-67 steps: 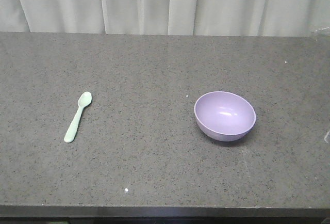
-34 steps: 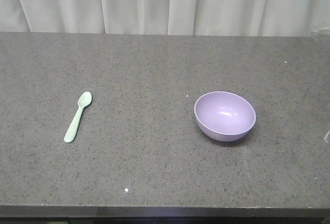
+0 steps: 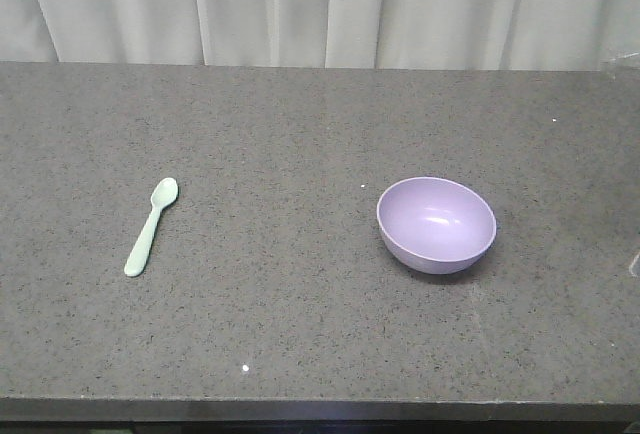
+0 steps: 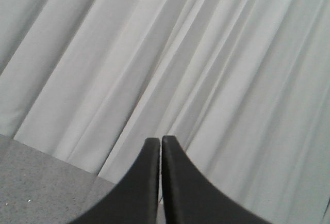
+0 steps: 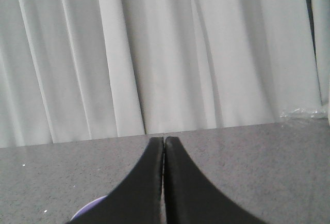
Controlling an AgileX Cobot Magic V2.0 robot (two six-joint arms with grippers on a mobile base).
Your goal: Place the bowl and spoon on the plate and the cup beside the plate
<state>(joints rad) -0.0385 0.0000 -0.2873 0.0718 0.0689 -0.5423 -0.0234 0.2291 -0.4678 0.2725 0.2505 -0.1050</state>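
Note:
The lavender bowl [image 3: 436,224] stands upright right of the counter's middle. Far to its left lies the mint-green spoon [image 3: 151,225], handle toward the front edge. Plate and cup are out of view. Neither arm shows in the front view. In the left wrist view, my left gripper [image 4: 161,139] is shut on nothing, pointing at the curtain above the counter's corner. My right gripper [image 5: 164,139] is also shut and empty, held above the counter; a sliver of the bowl [image 5: 88,207] peeks out beside its left finger.
A dark speckled stone counter [image 3: 300,134] runs the full width, its front edge near the bottom of the front view. White curtains [image 3: 320,4] hang behind it. A bit of clear plastic [image 5: 304,111] lies at the counter's far right.

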